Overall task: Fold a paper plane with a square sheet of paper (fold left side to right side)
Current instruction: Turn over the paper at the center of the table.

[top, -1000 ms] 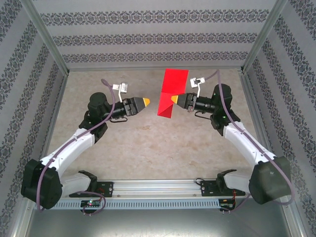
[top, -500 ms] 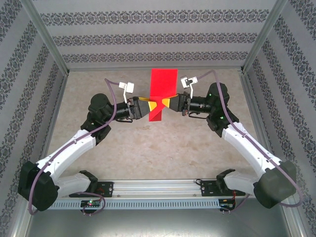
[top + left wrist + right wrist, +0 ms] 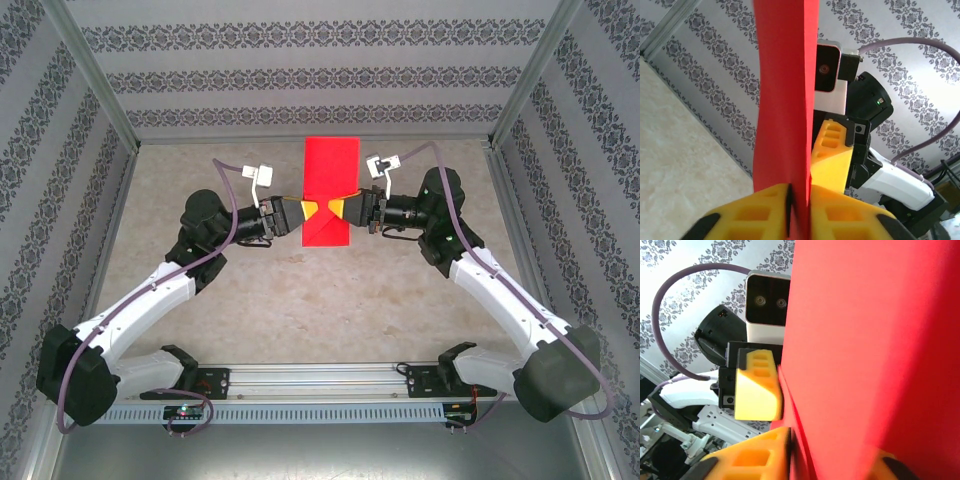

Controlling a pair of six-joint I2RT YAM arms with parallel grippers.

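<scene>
both my left jaws and right jaws pinch the square sheet of paper (image 3: 330, 170) at centre frame, reaching in from opposite edges.

White link shells and black joint housings are seen on the left arm (image 3: 150, 295) and the right arm (image 3: 500, 292). The left pincer (image 3: 308, 209) and the right pincer (image 3: 333, 208) are tipped with yellow, pocketed fingers (image 3: 760, 215). Behind each pincer a white camera box (image 3: 258, 175) is mounted and a purple cable (image 3: 912, 40) is trailed.

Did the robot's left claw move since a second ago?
Yes. The left gripper moved right, away from the left metal post, and now pinches the red paper.
</scene>
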